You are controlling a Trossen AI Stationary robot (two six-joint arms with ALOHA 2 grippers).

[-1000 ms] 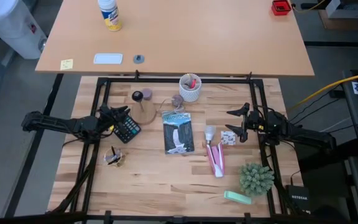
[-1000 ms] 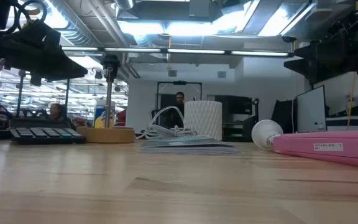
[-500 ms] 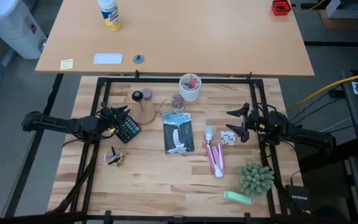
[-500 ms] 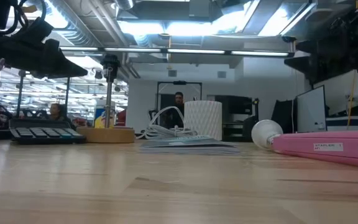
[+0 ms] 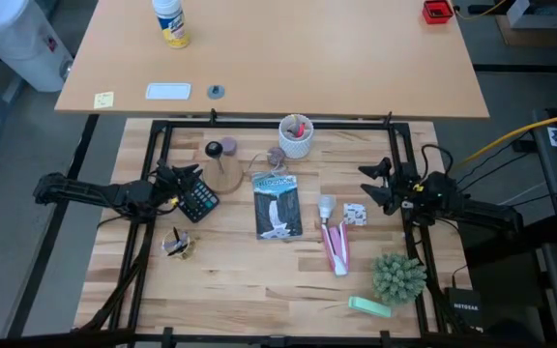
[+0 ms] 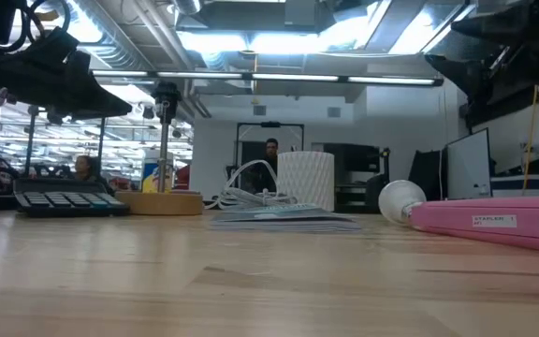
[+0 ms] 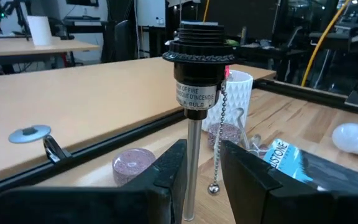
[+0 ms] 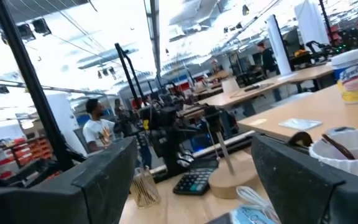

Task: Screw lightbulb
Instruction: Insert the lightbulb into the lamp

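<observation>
**A:** Lightbulb (image 5: 327, 205) — where do you have it?

**B:** You'll find it lying on its side just right of centre in the high view, loose on the table (image 5: 230, 280), touching neither gripper. Its base points at the pink stapler (image 5: 336, 248) just below it. In the low view the bulb shows at right of centre, against the stapler's end.

**A:** Walk me across from the left.

**B:** At centre left of the high view, your left gripper (image 5: 188, 181) hangs above the calculator (image 5: 198, 201). In the left wrist view its fingers (image 7: 166, 177) stand narrow on either side of the stand's thin metal post (image 7: 192, 168), close to it; whether they pinch it you cannot tell. The black socket (image 7: 197, 46) sits atop the post, pull chain (image 7: 218, 140) dangling. The wooden disc (image 5: 230, 176) lies just right of that gripper.

**A:** And further over?

**B:** Middle of the frame: a blue packet (image 5: 277, 205), with the white cup (image 5: 296, 136) above it at the table's top edge. Right of the bulb lies a small card (image 5: 356, 214). Then your right gripper (image 5: 375, 184), centre right, raised off the table, fingers spread wide and holding nothing, well apart from the bulb. At lower right, a green plant (image 5: 398, 277).
</observation>
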